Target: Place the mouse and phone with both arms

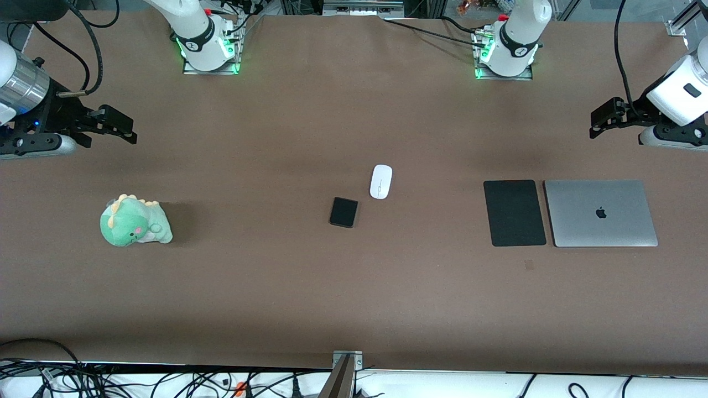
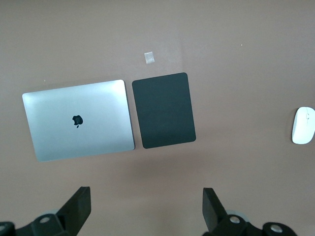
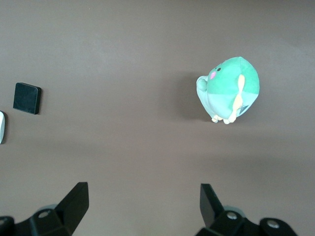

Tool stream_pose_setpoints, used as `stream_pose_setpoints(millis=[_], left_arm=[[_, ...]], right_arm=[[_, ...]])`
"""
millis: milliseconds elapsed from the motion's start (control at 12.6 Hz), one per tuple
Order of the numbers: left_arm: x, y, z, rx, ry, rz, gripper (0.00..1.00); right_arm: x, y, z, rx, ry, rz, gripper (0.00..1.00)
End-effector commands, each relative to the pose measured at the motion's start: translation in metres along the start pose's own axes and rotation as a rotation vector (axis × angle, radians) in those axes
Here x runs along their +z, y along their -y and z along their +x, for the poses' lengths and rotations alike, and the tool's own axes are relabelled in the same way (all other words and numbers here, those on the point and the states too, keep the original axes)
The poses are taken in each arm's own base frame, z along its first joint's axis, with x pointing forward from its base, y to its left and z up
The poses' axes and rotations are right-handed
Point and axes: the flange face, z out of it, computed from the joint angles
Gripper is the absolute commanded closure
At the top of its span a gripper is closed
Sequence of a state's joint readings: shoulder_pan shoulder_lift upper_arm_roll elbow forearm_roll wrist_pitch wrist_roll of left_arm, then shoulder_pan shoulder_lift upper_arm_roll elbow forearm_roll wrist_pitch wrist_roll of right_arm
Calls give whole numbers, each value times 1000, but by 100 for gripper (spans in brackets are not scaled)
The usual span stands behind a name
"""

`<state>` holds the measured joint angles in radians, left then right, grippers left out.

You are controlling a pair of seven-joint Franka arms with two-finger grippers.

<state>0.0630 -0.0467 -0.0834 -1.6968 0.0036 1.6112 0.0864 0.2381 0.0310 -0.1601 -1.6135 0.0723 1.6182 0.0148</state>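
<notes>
The white mouse lies near the middle of the brown table; it also shows in the left wrist view and, as a sliver, in the right wrist view. The black phone lies beside it, nearer the front camera, and shows in the right wrist view. My left gripper hangs open and empty above the left arm's end of the table, with bare table between its fingers in the left wrist view. My right gripper hangs open and empty above the right arm's end, also over bare table.
A matte black pad and a closed silver laptop lie side by side toward the left arm's end. A green plush dinosaur sits toward the right arm's end. A small tape mark lies near the pad.
</notes>
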Motion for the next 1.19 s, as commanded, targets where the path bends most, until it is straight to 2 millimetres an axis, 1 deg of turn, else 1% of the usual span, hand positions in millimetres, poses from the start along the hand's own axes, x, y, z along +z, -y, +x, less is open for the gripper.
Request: stream_pose_setpoints(millis=[0, 795, 875, 955, 1034, 1114], left_arm=[[-6, -1, 3, 20, -2, -10, 0], [-4, -2, 2, 19, 15, -14, 0], [2, -3, 3, 22, 35, -16, 0], [10, -8, 3, 33, 77, -19, 0], [29, -28, 8, 73, 141, -25, 0], [41, -40, 9, 102, 191, -29, 0]], right_arm=[[-3, -3, -4, -14, 4, -11, 0], [-1, -4, -3, -13, 7, -13, 0], [-1, -4, -3, -13, 7, -13, 0], [-1, -4, -3, -13, 9, -11, 0], [-1, -4, -3, -13, 9, -11, 0], [0, -4, -3, -13, 10, -11, 0]])
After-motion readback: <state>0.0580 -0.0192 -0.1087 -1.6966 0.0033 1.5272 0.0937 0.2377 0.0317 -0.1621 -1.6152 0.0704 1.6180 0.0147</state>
